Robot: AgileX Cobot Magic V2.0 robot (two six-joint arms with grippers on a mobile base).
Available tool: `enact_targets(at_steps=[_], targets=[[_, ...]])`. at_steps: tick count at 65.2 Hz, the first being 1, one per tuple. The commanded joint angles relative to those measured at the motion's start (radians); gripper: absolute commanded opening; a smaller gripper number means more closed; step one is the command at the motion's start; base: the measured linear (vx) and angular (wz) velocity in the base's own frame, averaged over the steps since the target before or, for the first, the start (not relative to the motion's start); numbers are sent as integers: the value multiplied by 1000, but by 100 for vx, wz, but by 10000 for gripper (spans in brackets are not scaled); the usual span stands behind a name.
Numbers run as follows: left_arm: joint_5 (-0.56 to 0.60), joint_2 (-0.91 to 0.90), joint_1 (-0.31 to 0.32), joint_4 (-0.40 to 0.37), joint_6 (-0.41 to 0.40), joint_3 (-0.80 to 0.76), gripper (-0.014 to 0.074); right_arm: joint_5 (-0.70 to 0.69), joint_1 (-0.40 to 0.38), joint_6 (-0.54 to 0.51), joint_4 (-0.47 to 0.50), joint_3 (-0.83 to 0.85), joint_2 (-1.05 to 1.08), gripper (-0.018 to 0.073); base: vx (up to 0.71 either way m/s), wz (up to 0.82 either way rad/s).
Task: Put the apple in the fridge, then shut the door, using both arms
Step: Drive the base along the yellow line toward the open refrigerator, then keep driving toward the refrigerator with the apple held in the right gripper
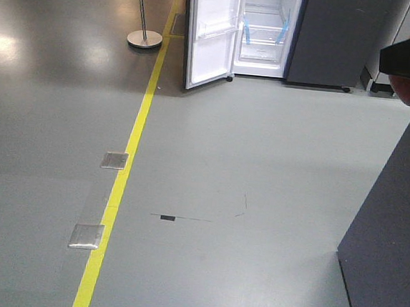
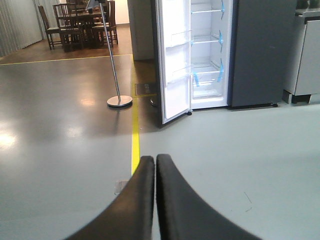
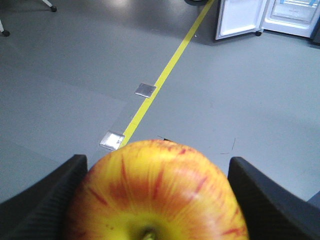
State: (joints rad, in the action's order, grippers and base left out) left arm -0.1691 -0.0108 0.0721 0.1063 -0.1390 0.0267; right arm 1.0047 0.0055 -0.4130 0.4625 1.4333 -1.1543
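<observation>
Apple (image 3: 156, 197) — gripped inside the right tool (image 3: 157, 170).

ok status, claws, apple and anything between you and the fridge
Left claw shut, empty. Right claw shut on apple. Fridge far ahead, door open. No obstacle between; post off left.

The apple (image 3: 157, 192) runs off the right wrist view's bottom edge, its underside unseen. The fridge (image 1: 270, 30) and its door (image 1: 212, 32) lose their tops at the front view's upper edge.
</observation>
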Motion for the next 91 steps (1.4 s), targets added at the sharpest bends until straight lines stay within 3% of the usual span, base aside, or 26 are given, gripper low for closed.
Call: enact_targets(at_steps=[1,91], targets=[[71,-16,-1,-1,-6,15,-8,-67,-4,-6,26,29,20,179,14,2],[71,-16,-1,-1,-6,15,-8,-67,-4,-6,26,29,20,179,12,2]])
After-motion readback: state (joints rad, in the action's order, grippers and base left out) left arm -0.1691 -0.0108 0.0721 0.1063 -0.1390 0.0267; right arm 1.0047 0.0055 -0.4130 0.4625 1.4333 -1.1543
